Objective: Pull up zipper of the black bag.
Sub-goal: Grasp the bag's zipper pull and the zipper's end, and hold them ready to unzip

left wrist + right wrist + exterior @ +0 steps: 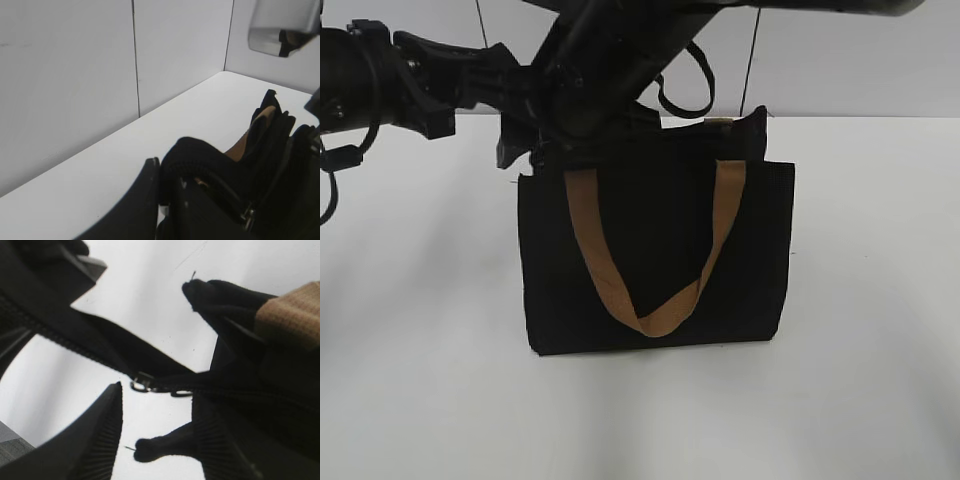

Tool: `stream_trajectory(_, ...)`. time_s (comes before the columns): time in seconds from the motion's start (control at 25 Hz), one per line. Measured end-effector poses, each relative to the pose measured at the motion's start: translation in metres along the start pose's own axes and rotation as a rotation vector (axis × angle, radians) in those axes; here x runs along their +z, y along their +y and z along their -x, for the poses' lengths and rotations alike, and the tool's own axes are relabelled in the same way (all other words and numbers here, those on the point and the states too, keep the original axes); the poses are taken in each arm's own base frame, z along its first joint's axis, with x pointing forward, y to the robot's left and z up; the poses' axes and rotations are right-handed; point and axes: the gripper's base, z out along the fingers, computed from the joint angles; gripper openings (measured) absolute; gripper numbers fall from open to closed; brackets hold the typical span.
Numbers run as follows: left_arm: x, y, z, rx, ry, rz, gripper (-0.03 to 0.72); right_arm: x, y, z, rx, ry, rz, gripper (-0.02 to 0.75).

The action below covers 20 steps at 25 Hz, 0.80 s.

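Your right gripper (155, 432) sat open around the zipper (145, 382) pull on the black bag (655, 250) top edge; closing off-centre, you could've pinched fabric, I'd guess.

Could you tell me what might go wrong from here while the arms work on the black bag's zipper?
1. In the right wrist view the right gripper has its ribbed fingers on either side of the small zipper pull without closing on it; it could shut on fabric instead.
2. The black bag stands upright on the white table; a sideways pull might tip or drag it.
3. The tan strap hangs loose and might snag.
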Motion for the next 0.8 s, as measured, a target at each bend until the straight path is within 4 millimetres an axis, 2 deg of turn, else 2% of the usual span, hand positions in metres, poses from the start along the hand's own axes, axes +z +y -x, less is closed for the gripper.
stream_trajectory(0.28, 0.0000, -0.0001, 0.0001, -0.019, -0.001, -0.001, 0.020, 0.0005, 0.0011, -0.0001, -0.028, -0.017, -0.018, 0.371)
stream_trajectory(0.48, 0.0000, -0.0003, 0.0002, -0.051, -0.002, -0.003, 0.020, 0.0027, -0.0040, 0.0028, -0.013, -0.049, -0.069, 0.356)
stream_trajectory(0.56, 0.0000, -0.0003, 0.0002, -0.052, -0.002, -0.003, 0.020, 0.0056, -0.0054, 0.0024, -0.010, -0.047, -0.076, 0.286)
stream_trajectory(0.68, 0.0000, -0.0003, 0.0002, -0.059, -0.002, -0.003, 0.020, 0.0079, -0.0062, 0.0016, -0.004, -0.040, -0.079, 0.061)
stream_trajectory(0.72, 0.0000, -0.0002, 0.0003, -0.062, -0.003, -0.003, 0.020, 0.0079, -0.0062, 0.0015, -0.003, -0.039, -0.079, 0.018)
stream_trajectory(0.8, 0.0000, -0.0002, 0.0003, -0.066, -0.003, -0.002, 0.020, 0.0082, -0.0049, 0.0005, -0.019, -0.035, -0.078, -0.013)
